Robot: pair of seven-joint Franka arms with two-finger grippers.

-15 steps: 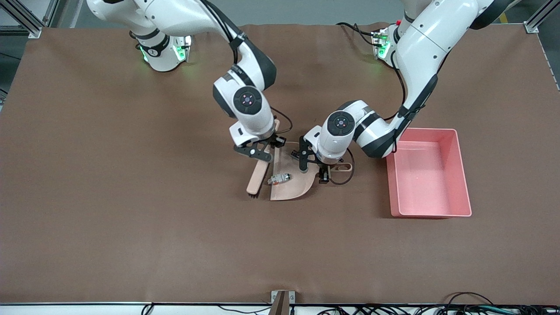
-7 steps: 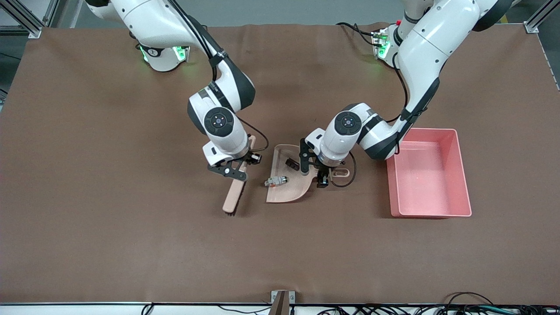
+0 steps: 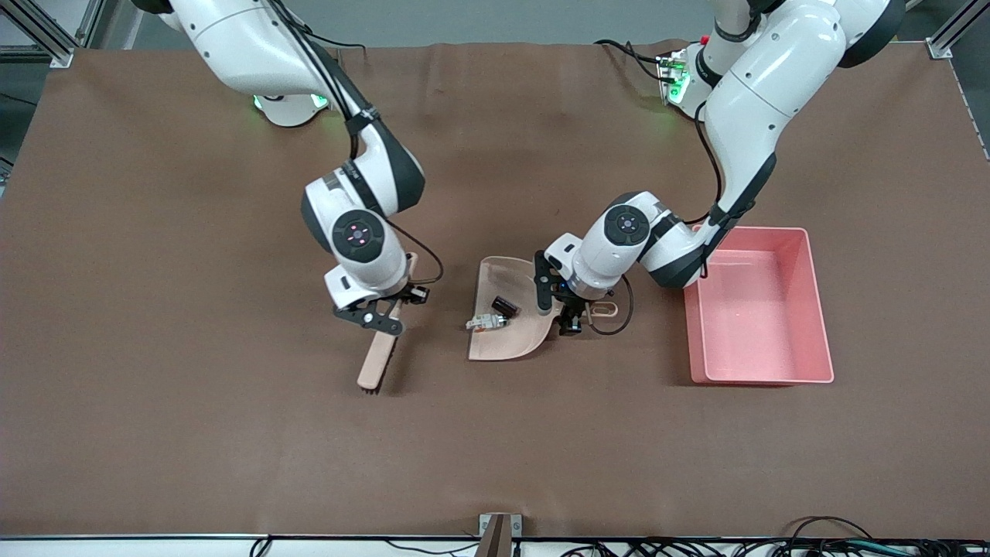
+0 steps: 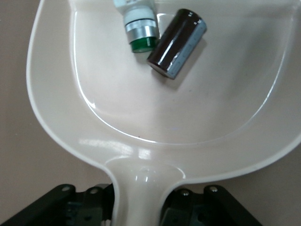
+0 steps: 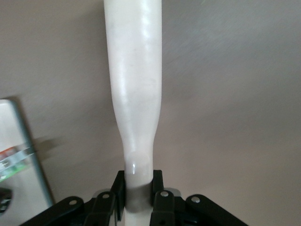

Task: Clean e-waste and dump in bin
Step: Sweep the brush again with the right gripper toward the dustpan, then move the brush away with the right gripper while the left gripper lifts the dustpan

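Dustpan [image 3: 506, 325] handle is sitting clamped in your left gripper [image 3: 571, 311], e-waste [image 3: 495, 313] resting loose just ahead, light, likely rolling. Right gripper [image 3: 379, 316] is pinching the brush [image 3: 377, 357]. Bin [image 3: 812, 309] is waiting alongside.

The left gripper [image 3: 571, 303] was clamped on the handle of the dustpan [image 3: 506, 340], whose pan stretched away from that claw toward the right arm's end of the table. In the pan lay the e-waste: the black cylinder [image 3: 503, 306] closer to the claw, the white block [image 3: 484, 322] beside it at the pan's open edge. The bin [image 3: 820, 309] stood near the same claw, toward the left arm's end. The right gripper [image 3: 380, 309] gripped the brush [image 3: 377, 362], which reached from it toward the front camera, well apart from the dustpan.
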